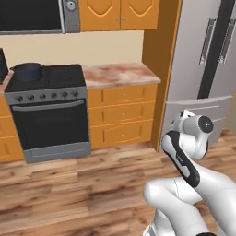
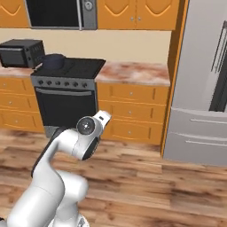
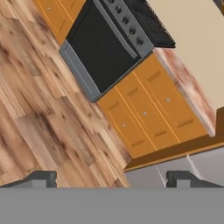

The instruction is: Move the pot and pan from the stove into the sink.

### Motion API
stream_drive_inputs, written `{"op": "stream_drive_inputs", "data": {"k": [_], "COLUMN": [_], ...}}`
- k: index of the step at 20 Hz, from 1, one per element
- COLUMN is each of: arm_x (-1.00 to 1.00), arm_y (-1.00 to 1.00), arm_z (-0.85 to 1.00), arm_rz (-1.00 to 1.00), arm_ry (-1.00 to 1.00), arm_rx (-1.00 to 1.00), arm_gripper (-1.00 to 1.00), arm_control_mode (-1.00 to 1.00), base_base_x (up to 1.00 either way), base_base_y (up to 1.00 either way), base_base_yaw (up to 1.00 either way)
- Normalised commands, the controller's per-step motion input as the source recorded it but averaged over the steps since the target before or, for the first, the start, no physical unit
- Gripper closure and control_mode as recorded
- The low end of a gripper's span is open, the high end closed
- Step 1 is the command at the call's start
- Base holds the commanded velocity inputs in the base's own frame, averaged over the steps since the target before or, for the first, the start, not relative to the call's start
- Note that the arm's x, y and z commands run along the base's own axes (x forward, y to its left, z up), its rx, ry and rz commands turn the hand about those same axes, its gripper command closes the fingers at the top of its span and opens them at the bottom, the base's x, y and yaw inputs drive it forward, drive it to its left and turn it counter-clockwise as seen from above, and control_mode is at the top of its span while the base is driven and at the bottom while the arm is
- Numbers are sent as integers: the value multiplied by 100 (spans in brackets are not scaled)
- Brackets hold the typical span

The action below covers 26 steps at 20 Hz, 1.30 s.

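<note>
- Dark navy pot (image 1: 27, 72) sits on the stove (image 1: 48, 110), back-left corner of the grate; not yet lifted
- hand (image 3: 111, 179) spread wide, holding nothing, well apart from stove; likely pre-opened for approach

My arm (image 1: 184, 161) is folded up close over my base, rising from the lower right of the left base view and the lower left of the right base view. The white links bend back on themselves at a dark-jointed elbow, and a round joint cap faces each base camera. In the hand view my hand (image 3: 112, 178) points forward and down, rolled well to one side, so the room runs slantwise across the picture. My two dark fingertips (image 3: 41, 178) stand far apart at the bottom edge, with nothing between them.
</note>
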Motion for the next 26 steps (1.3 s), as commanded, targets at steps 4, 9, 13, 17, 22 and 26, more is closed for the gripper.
{"op": "stream_drive_inputs", "data": {"k": [4,9,13,17,22,26], "arm_x": [0,0,0,0,0,0], "arm_y": [0,0,0,0,0,0], "arm_z": [0,0,0,0,0,0], "arm_rz": [0,0,0,0,0,0], "arm_ry": [0,0,0,0,0,0], "arm_rx": [0,0,0,0,0,0], "arm_gripper": [-100,-100,-100,-100,-100,-100], "arm_control_mode": [100,100,100,100,100,100], "base_base_x": [67,69,73,71,70,65], "base_base_y": [24,25,26,24,25,23], "base_base_yaw": [-5,-5,-5,-4,-4,-4]}}
